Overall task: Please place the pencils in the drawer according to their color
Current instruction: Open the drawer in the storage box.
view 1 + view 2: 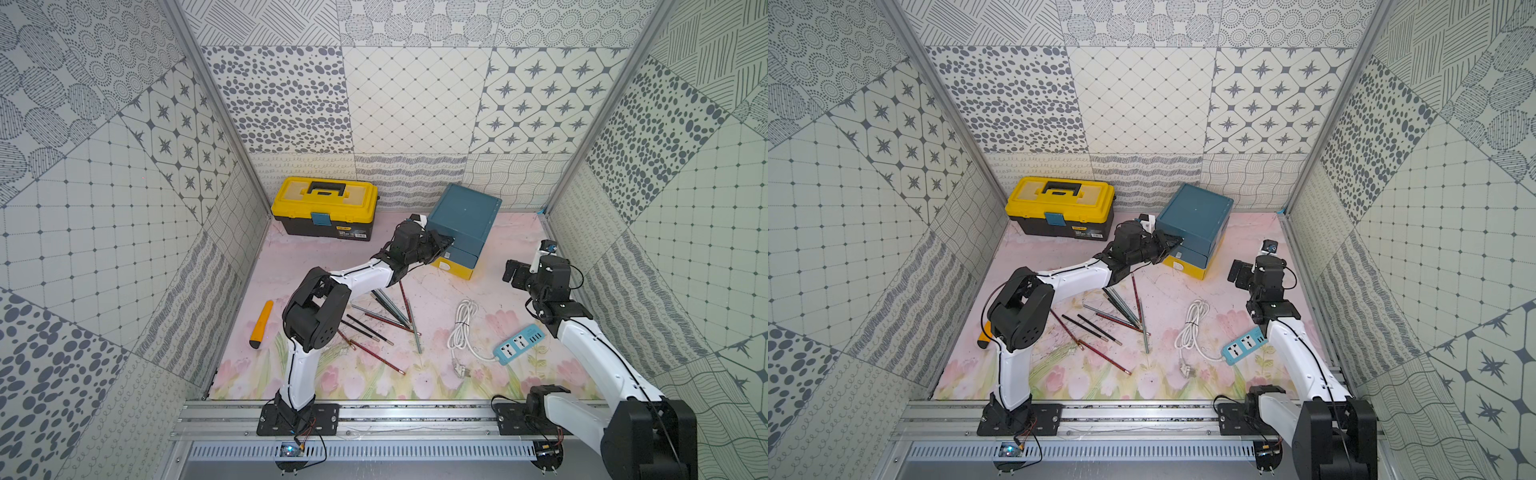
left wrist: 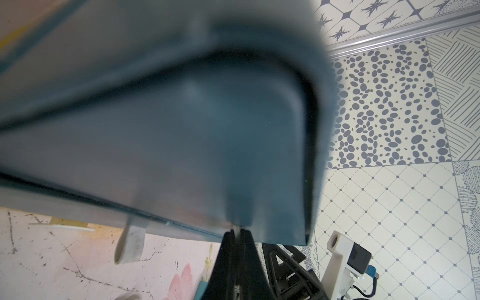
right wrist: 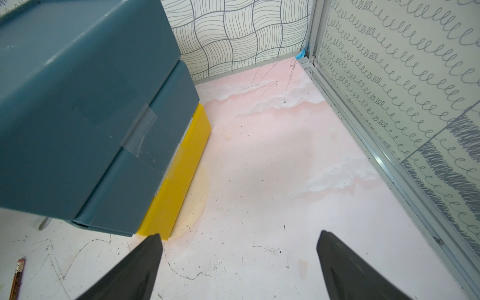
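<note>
The drawer (image 1: 463,216) is a teal chest with a yellow lowest drawer, standing at the back right of centre, also in the other top view (image 1: 1196,216). My left gripper (image 1: 451,241) presses against its teal front. In the left wrist view that gripper (image 2: 237,232) is shut on a thin pale tab (image 2: 237,229) at a teal drawer's edge. Several pencils (image 1: 386,316), dark red, grey-teal and black, lie scattered on the mat below the left arm. My right gripper (image 1: 510,272) hovers to the right of the chest, open and holding nothing (image 3: 239,233). One pencil end (image 3: 18,270) shows there.
A yellow-and-black toolbox (image 1: 324,208) stands at the back left. An orange stick tool (image 1: 262,324) lies by the left wall. A coiled white cable (image 1: 461,328) and blue power strip (image 1: 519,345) lie right of the pencils. Another white tab (image 2: 130,244) hangs from a neighbouring drawer.
</note>
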Robot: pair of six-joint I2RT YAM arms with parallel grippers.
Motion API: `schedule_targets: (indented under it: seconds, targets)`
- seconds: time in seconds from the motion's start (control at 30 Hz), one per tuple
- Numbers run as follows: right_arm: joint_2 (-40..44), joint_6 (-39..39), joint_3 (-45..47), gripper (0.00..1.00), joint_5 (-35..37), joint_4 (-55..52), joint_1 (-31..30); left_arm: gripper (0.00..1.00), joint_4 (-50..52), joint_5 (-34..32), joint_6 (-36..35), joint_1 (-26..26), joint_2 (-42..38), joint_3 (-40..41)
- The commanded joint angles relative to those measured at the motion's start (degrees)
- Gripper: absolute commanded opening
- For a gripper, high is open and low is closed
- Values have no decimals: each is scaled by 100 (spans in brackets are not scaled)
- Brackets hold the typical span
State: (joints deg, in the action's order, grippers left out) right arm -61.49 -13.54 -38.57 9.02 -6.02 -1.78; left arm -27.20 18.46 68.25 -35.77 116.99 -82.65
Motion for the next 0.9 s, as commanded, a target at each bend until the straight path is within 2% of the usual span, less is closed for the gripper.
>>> schedule_targets:
  seconds: [0.0,0.4,0.87]
  targets:
    - [22,-52,-278,99,25,37,11,0,-48,91,-275,21,-274,229]
    - [23,-230,-722,99,37,-473,-98,0,-125,127,-579,26,-1383,1639]
    - [76,-352,-1154,99,229,-1019,-322,0,-145,176,-1063,22,-2369,2793]
